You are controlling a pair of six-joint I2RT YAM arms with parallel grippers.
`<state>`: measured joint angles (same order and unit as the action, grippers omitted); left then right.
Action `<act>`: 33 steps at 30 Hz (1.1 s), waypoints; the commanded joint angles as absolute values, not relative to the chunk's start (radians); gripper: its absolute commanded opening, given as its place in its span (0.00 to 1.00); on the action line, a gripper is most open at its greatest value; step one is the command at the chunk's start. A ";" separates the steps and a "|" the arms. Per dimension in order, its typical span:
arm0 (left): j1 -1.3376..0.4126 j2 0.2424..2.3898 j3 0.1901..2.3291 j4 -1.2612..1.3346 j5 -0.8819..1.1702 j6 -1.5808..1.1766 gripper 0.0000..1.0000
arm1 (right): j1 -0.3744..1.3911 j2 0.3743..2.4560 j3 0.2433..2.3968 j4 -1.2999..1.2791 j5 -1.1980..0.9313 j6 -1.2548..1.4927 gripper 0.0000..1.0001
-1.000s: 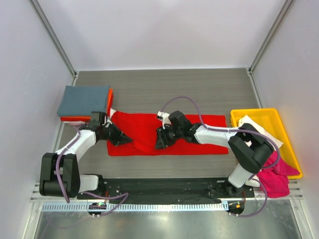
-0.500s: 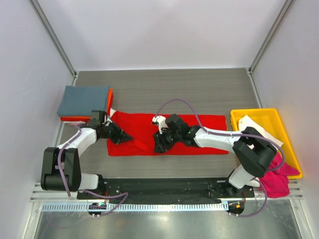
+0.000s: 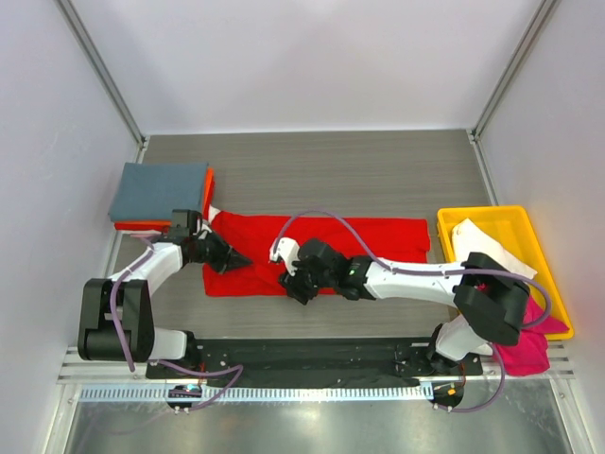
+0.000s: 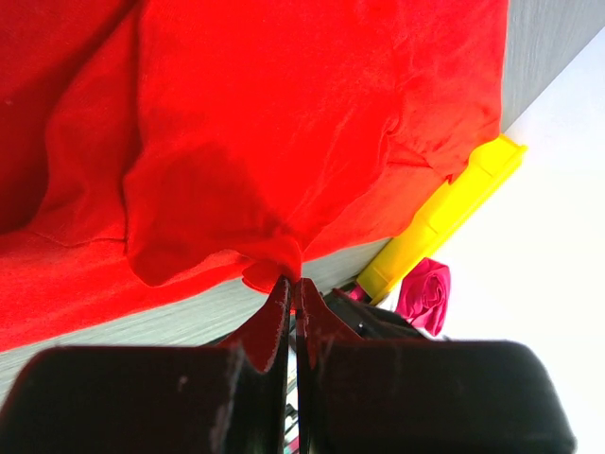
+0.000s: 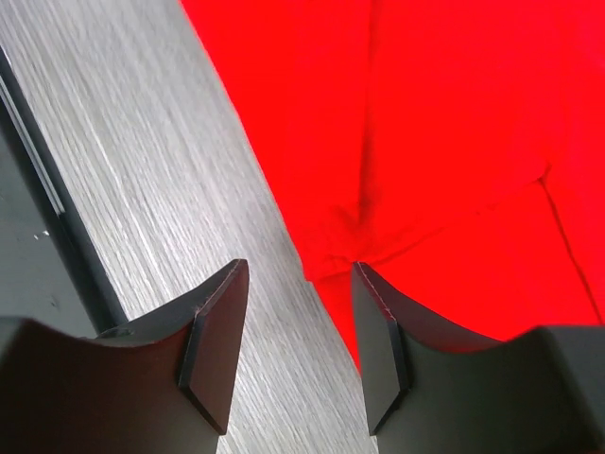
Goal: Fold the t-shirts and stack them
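Red t-shirt [image 4: 284, 142] in left end effector [image 4: 292, 284]

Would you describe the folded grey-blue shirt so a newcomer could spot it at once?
On the grey table, look along the left edge. The grey-blue shirt lies folded on top of an orange shirt; unlike the spread red shirt nearby, it is dull-coloured.

**A Grey Bench Inside White Walls**

The bench [image 3: 312, 170] was grey with thin wood-like lines. Plain white walls [image 3: 302, 57] stood on three sides. Shiny metal posts [image 3: 99, 71] ran up the two back corners. A black rail [image 3: 312, 355] lay along the near edge. The light was soft and even.
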<state>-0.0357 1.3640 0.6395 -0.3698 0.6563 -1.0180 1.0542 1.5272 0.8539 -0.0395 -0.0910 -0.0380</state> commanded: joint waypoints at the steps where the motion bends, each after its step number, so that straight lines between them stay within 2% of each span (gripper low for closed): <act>1: -0.025 1.368 0.673 -0.339 0.703 -1.016 0.00 | 1.106 1.545 0.885 -0.025 -0.005 -0.118 0.53; 9: -0.017 1.370 0.672 -0.339 0.709 -1.012 0.00 | 1.157 1.631 0.942 -0.054 0.115 -0.135 0.49; 19: -0.011 1.376 0.670 -0.336 0.718 -1.011 0.00 | 1.158 1.687 0.968 -0.054 0.147 -0.135 0.41; 26: -0.008 1.382 0.670 -0.333 0.721 -1.009 0.00 | 1.158 1.721 0.977 -0.052 0.140 -0.133 0.41; 28: -0.006 1.384 0.672 -0.333 0.724 -1.008 0.00 | 1.160 1.723 0.979 -0.049 0.135 -0.130 0.35; 31: -0.005 1.385 0.669 -0.333 0.724 -1.006 0.00 | 1.158 1.720 0.980 -0.051 0.127 -0.124 0.13; 33: -0.005 1.385 0.669 -0.333 0.727 -1.006 0.00 | 1.158 1.718 0.980 -0.052 0.124 -0.124 0.07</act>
<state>-0.0132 1.3792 0.6395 -0.3550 0.6819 -1.0142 1.1549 1.7241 0.9413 -0.0769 0.1246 -0.1257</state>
